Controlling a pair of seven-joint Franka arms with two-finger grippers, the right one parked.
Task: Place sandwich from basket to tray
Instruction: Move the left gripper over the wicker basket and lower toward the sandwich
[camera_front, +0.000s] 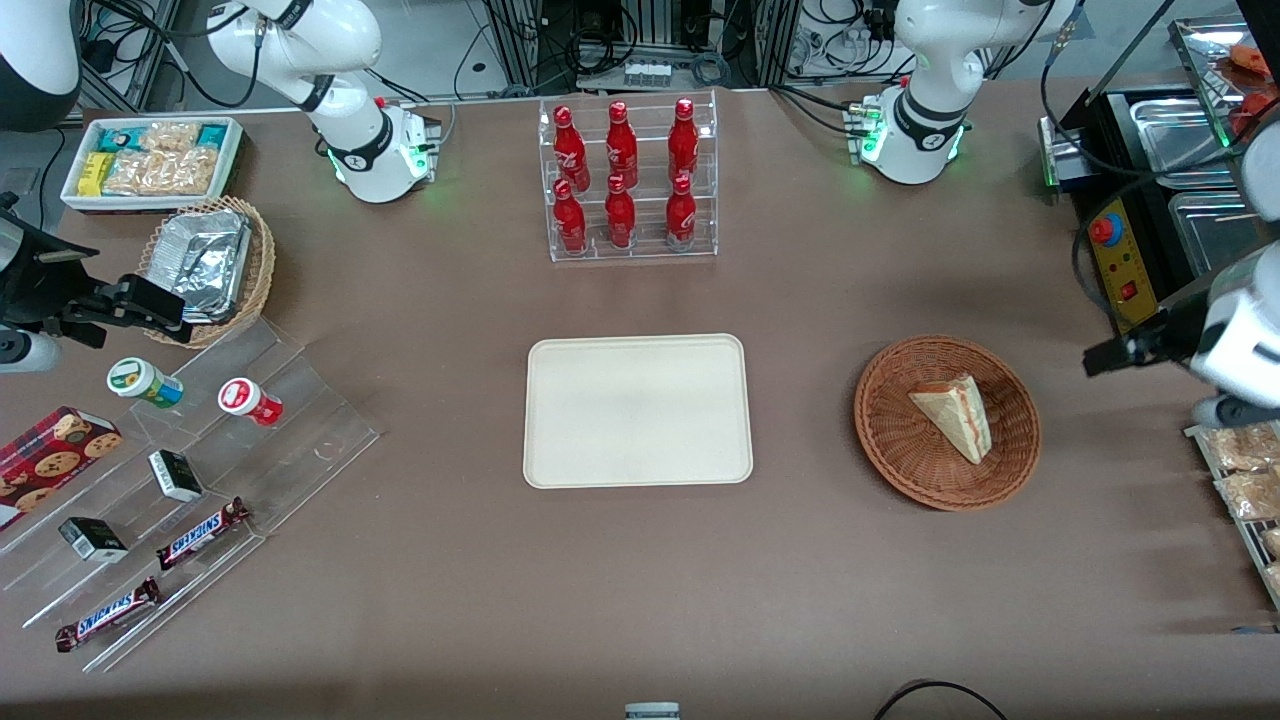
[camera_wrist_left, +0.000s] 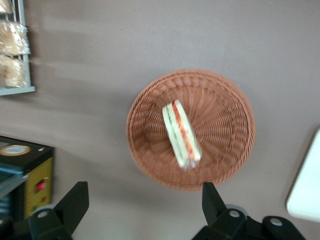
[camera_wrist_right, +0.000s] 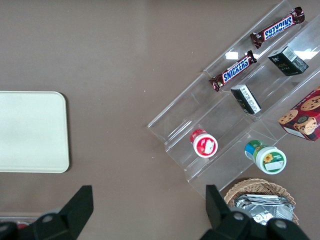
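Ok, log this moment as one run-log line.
sandwich: in basket | tray: bare | gripper: open, beside basket, high above table, holding nothing

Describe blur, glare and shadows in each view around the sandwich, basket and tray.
Left wrist view: slight motion blur softens the sandwich and basket; the open gripper hangs above the table beside the basket. Front view: sharp, with a soft sheen on the tray and faint shadows on the table. Right wrist view: sharp; small glare spots on the clear acrylic shelf.
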